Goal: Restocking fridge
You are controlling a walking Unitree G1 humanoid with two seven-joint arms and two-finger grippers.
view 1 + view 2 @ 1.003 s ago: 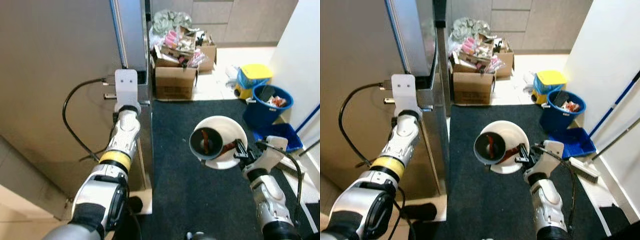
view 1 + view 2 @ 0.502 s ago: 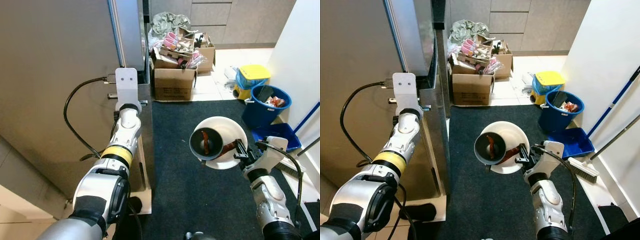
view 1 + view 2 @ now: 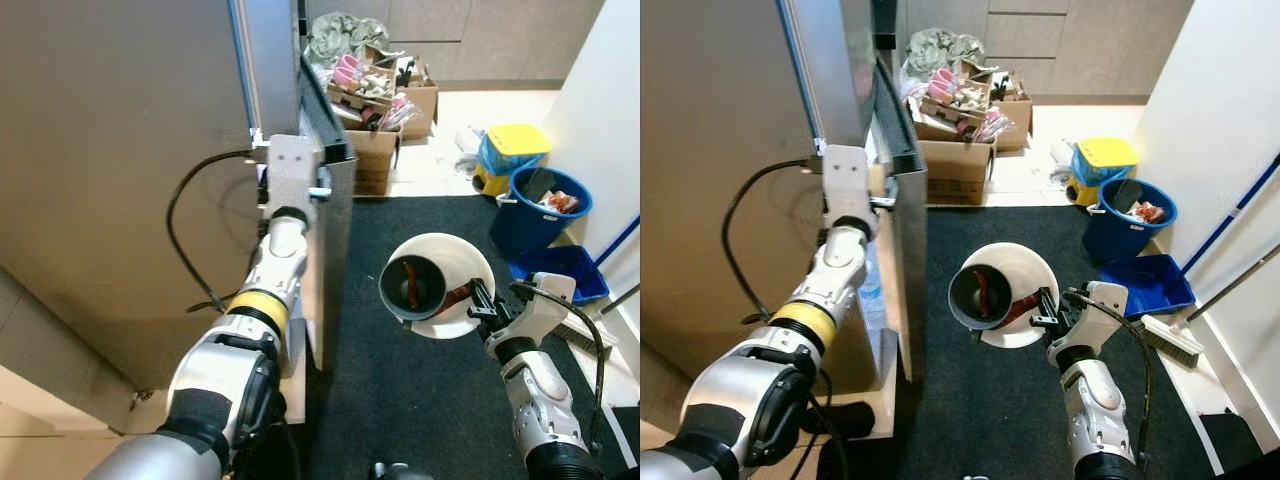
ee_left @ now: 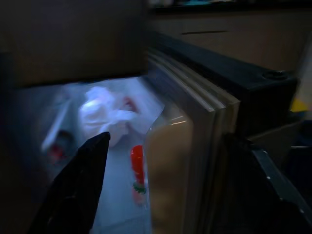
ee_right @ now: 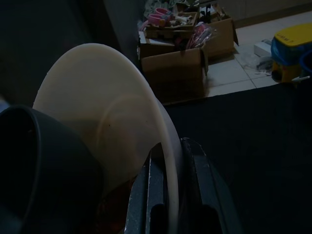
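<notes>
**Fridge door ajar, plate in hand**

On a dark carpet [image 3: 400, 400], the tall grey fridge door [image 3: 325, 215] is standing partly open beside the left gripper [image 4: 161, 195], whose finger spread I cannot tell. The right gripper [image 5: 168, 195] is pinching the round white plate [image 3: 450, 285] carrying a dark grey bowl [image 3: 411, 287].

I count one round white plate [image 3: 450, 290] carrying one dark grey bowl [image 3: 411, 287], and one tall steel-grey fridge door [image 3: 330, 230] ajar in front of me. On the floor beyond I see two brown cardboard boxes [image 3: 368, 165] stuffed with packets, one round blue bucket [image 3: 535, 215], one yellow-lidded blue tub [image 3: 503, 160] and one flat blue dustpan [image 3: 565, 275]. Of my own I count two silver arms, one left [image 3: 265, 300] and one right [image 3: 530, 370].
</notes>
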